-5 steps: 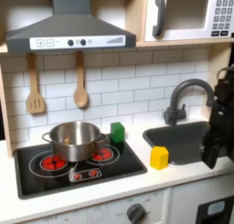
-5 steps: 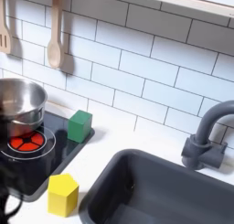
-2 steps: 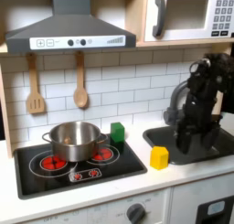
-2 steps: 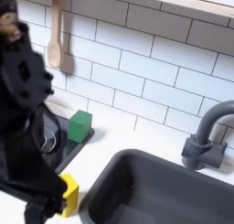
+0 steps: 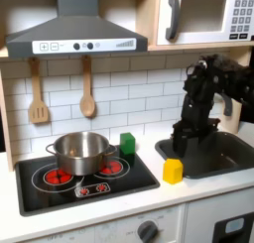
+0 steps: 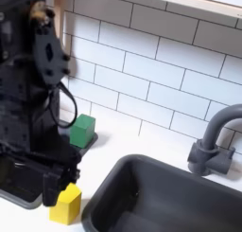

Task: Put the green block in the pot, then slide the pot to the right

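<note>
The green block (image 5: 127,142) stands on the stove's back right corner, just right of the silver pot (image 5: 81,151), which sits on the stove's burner. In the second exterior view the green block (image 6: 85,130) shows beside the black arm, which hides the pot. My gripper (image 5: 180,148) points down over the sink's left edge, above and behind the yellow block (image 5: 174,171). In the second exterior view the gripper (image 6: 61,179) hangs just over the yellow block (image 6: 66,204), fingers apart and holding nothing. It is well to the right of the green block in the first exterior view.
A black stovetop (image 5: 134,176) with red burners lies at the first exterior view's left. The dark sink basin (image 5: 223,153) and grey faucet (image 6: 213,146) lie to the right. A wooden spatula (image 5: 38,93) and a wooden spoon (image 5: 87,88) hang on the tiled wall.
The arm has swung from the first exterior view's right edge leftward across the sink to above the yellow block. The pot and both blocks have not moved.
</note>
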### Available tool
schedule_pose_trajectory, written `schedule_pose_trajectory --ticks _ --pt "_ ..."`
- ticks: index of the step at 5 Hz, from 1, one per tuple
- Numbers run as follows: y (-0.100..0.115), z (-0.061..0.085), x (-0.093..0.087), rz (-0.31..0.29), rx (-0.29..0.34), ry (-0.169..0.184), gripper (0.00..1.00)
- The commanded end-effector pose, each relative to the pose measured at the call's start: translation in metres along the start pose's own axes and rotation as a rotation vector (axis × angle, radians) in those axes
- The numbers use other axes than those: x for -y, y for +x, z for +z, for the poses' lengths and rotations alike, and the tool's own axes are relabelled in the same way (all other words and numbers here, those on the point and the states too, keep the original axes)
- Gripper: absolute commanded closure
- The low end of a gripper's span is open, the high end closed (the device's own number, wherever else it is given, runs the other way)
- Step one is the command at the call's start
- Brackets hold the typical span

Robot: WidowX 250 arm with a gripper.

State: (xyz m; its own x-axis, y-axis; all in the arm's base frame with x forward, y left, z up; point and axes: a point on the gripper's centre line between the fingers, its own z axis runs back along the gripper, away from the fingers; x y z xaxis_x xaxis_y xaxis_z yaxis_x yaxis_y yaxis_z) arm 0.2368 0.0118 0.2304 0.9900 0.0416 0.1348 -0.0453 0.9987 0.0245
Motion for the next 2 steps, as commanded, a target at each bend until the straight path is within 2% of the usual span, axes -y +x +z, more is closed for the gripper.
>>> schedule_pose_trajectory --ticks 1,2 --pt "0.033 -0.009 -0.008 -0.009 0.012 0.007 0.0" --pt "0.05 -0.013 -0.006 -0.019 0.024 0.009 0.0"
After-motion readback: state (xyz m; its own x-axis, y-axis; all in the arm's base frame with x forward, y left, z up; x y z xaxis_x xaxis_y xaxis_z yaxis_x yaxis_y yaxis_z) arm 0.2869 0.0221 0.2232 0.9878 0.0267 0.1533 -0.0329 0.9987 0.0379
